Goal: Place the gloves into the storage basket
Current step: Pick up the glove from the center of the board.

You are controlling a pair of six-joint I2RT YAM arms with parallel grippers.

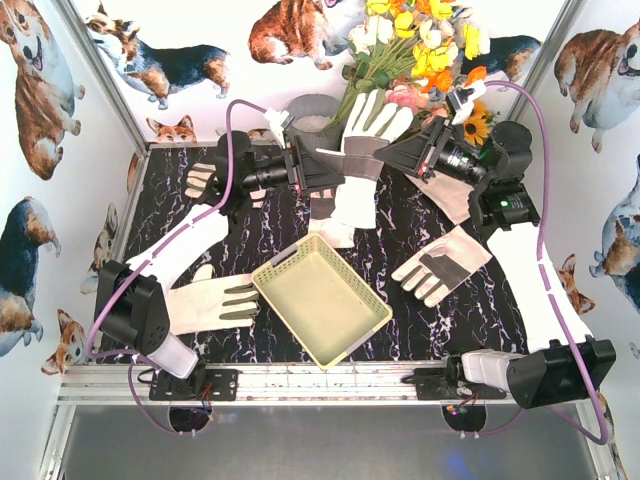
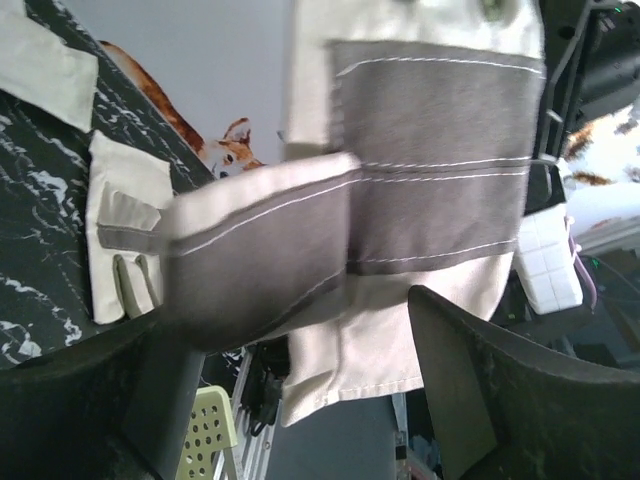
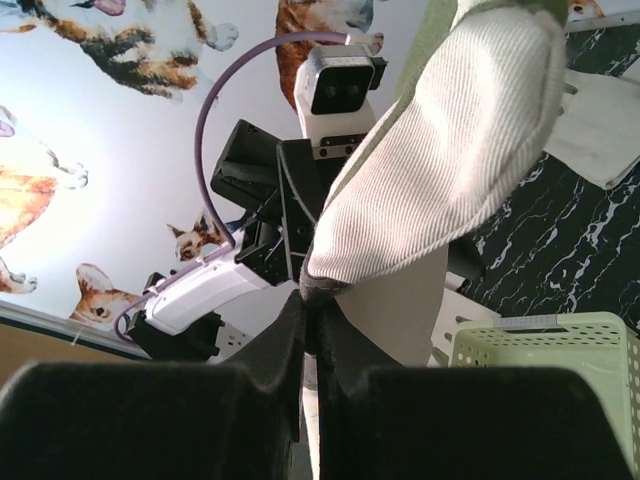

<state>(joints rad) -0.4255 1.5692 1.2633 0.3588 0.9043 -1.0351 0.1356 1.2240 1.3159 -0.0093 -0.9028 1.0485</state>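
A cream-white glove with grey strips [image 1: 365, 135] hangs in the air over the back of the table, between both grippers. My right gripper [image 1: 385, 152] is shut on its edge, the fold pinched at the fingertips in the right wrist view [image 3: 312, 300]. My left gripper [image 1: 325, 165] is open, its jaws wide apart [image 2: 295, 310] with the glove's cuff [image 2: 430, 180] hanging between them. The pale yellow-green storage basket [image 1: 275, 272] sits empty at the table's middle front. Other gloves lie at the left [image 1: 210, 303], right [image 1: 440, 262], back left [image 1: 200, 180] and under the held one [image 1: 330, 215].
A bunch of yellow and orange flowers [image 1: 420, 40] stands at the back behind the grippers. Another glove [image 1: 455, 195] lies under the right arm. Corgi-print walls close in the left, right and back. A metal rail [image 1: 320, 380] runs along the front edge.
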